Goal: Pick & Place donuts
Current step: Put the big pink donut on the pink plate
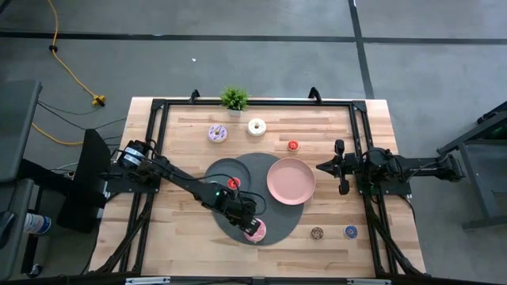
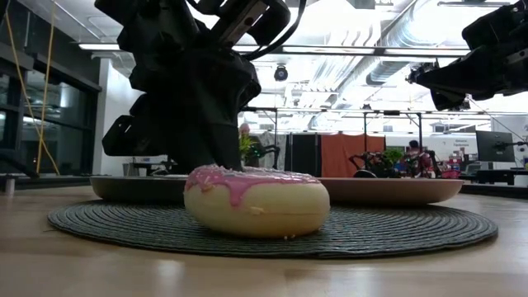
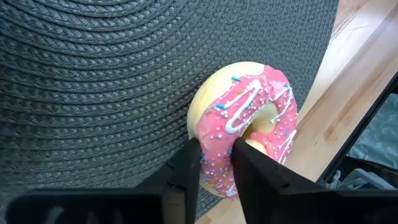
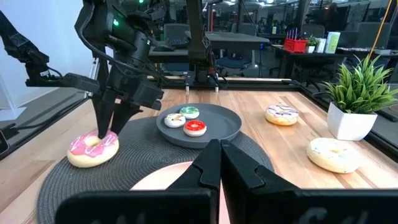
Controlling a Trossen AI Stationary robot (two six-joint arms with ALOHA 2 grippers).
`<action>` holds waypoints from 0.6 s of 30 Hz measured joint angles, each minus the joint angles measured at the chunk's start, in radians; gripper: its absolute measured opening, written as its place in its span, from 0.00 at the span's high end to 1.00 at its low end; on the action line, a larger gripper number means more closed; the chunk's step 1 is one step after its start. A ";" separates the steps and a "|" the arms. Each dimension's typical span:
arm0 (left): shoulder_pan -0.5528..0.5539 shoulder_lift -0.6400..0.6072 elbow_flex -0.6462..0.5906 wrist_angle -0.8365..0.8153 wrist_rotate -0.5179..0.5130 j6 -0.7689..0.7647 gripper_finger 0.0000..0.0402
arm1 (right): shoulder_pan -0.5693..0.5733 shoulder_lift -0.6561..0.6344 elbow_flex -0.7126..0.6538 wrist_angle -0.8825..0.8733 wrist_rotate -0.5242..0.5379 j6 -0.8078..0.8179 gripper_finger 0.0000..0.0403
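**Left end effector pinching the pink donut's rim on the mat**

Your left end effector point(image 3: 216, 163) is down at the near edge of the round woven mat point(image 1: 277, 223), its two fingers nearly closed with one side of the pink donut point(image 1: 255, 231) between them. One finger goes into the hole and the other sits outside the ring, so you are gripping the rim instead of spanning the whole donut. That suits a ring too wide for the narrow fingers. The low view shows the donut flat on the mat, so by my reading it is gripped but not lifted.

The grey plate point(image 1: 225, 174) already carries a tiny red donut point(image 1: 233, 184), and the right wrist view shows a green one point(image 4: 189, 112) and a cream one point(image 4: 175, 120) beside it. The pink plate point(image 1: 291, 180) lies bare, overlapping the mat, and it looks a likely target for the larger donuts.

Still out on the table point(image 1: 182, 229) are the purple donut point(image 1: 217, 134), the white donut point(image 1: 257, 126), another small red one point(image 1: 293, 146), a brown one point(image 1: 317, 233) and a blue one point(image 1: 350, 231).

Your right end effector point(image 1: 322, 167) waits at the table's right side, clear of the plates, its fingers closed together on nothing.

A rim pinch may let the donut swing, so lift gently.
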 joint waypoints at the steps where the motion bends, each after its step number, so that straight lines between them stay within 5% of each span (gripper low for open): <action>1: 0.000 0.000 0.000 0.000 0.000 0.000 0.81 | 0.000 0.000 0.000 0.000 0.000 0.000 1.00; 18: 0.001 0.000 0.000 0.114 0.014 0.000 0.89 | 0.000 0.000 0.000 0.000 0.000 0.000 1.00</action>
